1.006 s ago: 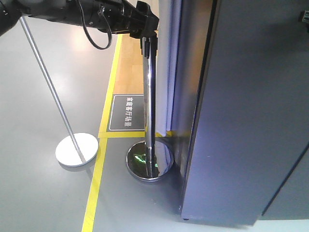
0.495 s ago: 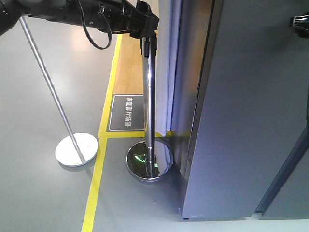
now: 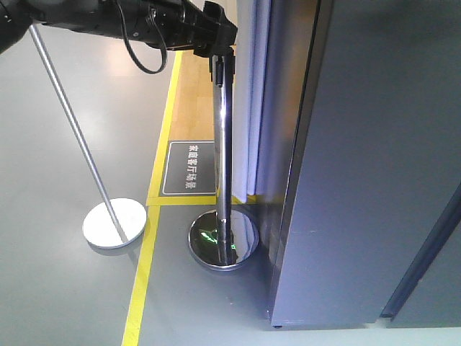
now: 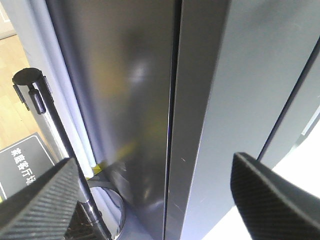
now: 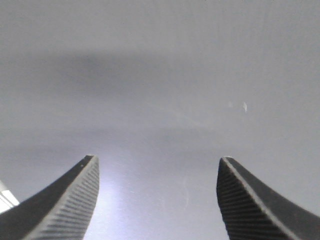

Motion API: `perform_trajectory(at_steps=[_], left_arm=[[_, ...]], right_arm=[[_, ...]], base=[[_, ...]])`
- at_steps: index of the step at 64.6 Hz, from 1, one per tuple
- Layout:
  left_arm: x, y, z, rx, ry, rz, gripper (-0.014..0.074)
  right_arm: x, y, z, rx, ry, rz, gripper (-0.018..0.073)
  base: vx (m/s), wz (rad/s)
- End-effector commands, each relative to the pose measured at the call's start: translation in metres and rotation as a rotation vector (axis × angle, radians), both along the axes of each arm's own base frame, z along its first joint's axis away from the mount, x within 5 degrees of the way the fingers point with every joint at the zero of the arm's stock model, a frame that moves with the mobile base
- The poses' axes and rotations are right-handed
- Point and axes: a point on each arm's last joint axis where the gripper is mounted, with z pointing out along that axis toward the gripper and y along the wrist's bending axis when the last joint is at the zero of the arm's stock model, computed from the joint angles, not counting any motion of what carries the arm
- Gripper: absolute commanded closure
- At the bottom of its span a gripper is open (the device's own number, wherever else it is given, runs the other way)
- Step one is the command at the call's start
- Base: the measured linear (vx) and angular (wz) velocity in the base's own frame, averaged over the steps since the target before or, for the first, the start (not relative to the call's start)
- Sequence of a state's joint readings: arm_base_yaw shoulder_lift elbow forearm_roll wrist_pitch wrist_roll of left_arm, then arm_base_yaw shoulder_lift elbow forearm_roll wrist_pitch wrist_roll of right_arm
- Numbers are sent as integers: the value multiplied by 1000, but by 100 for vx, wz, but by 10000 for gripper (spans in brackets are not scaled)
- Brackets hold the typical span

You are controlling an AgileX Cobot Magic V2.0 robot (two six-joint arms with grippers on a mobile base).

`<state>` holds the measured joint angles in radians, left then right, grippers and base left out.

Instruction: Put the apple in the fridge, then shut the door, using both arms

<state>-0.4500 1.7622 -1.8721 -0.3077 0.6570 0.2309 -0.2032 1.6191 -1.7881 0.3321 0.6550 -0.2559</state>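
door point(image 3: 374, 166) edge beside fridge point(image 4: 125, 100), narrow seam

Glossy grey floor point(image 3: 57, 288), yellow tape line point(image 3: 141, 281), chrome stanchion point(image 3: 223, 180).

Smooth satin grey door point(image 3: 374, 166), mirror-polished chrome post point(image 3: 224, 158), glossy floor point(image 3: 57, 288)

Glossy grey floor point(image 3: 57, 288) with yellow tape line point(image 3: 144, 274), round chrome stanchion base point(image 3: 223, 241), flat white disc pole base point(image 3: 114, 223), dark rectangular floor sign point(image 3: 189, 168), tall dark grey fridge point(image 3: 360, 216) standing right of them
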Motion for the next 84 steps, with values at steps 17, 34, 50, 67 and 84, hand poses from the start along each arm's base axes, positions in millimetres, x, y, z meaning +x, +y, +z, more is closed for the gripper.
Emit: perform_trajectory(at_steps=[17, 34, 50, 67, 84], left_arm=[[-15, 7, 38, -89, -116, 16, 10], [-15, 7, 38, -97, -116, 17, 10], [-15, 7, 38, -99, -117, 18, 113], [-21, 11, 44, -79, -130, 16, 604], [-59, 34, 68, 35, -164, 21, 603]], right_arm=[[-22, 4, 33, -18, -107, 0, 75], [-23, 5, 32, -17, -86, 9, 75], [-24, 9, 31, -51, -74, 60, 192], [-29, 22, 28, -27, -27, 209, 569], [-78, 34, 27, -15, -92, 217, 564]], base=[[0, 0], [0, 0], [0, 0], [0, 0], [0, 0]])
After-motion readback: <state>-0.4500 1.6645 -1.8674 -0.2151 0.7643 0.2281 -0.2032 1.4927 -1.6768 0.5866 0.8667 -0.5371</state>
